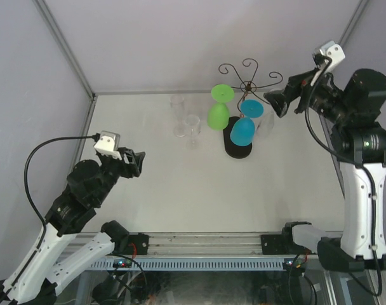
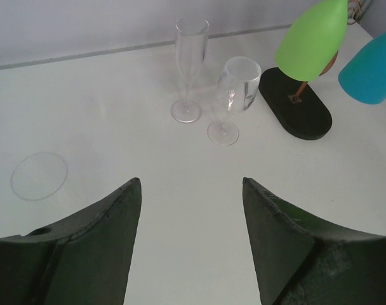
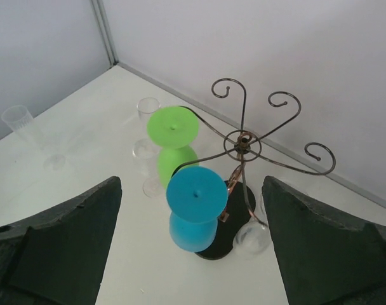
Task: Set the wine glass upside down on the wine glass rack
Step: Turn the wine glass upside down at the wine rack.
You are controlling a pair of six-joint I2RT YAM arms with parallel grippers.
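The wine glass rack (image 1: 247, 82) (image 3: 244, 145) stands at the back of the table on its black oval base (image 2: 301, 111). A green glass (image 1: 219, 106) (image 3: 173, 130) and a blue glass (image 1: 243, 127) (image 3: 196, 190) hang upside down from it. A clear wine glass (image 2: 236, 95) (image 1: 193, 129) stands upright left of the base, beside a clear flute (image 2: 190, 60) (image 1: 177, 113). My right gripper (image 1: 275, 101) (image 3: 192, 181) is open and empty, high to the right of the rack. My left gripper (image 1: 137, 162) (image 2: 192, 181) is open and empty, raised over the table's left side and facing the clear glasses.
Another clear glass (image 3: 250, 236) (image 1: 266, 124) sits close to the rack's stem on its right; I cannot tell whether it hangs or stands. A clear round disc (image 2: 39, 176) lies on the table at the left. Walls close the back and sides.
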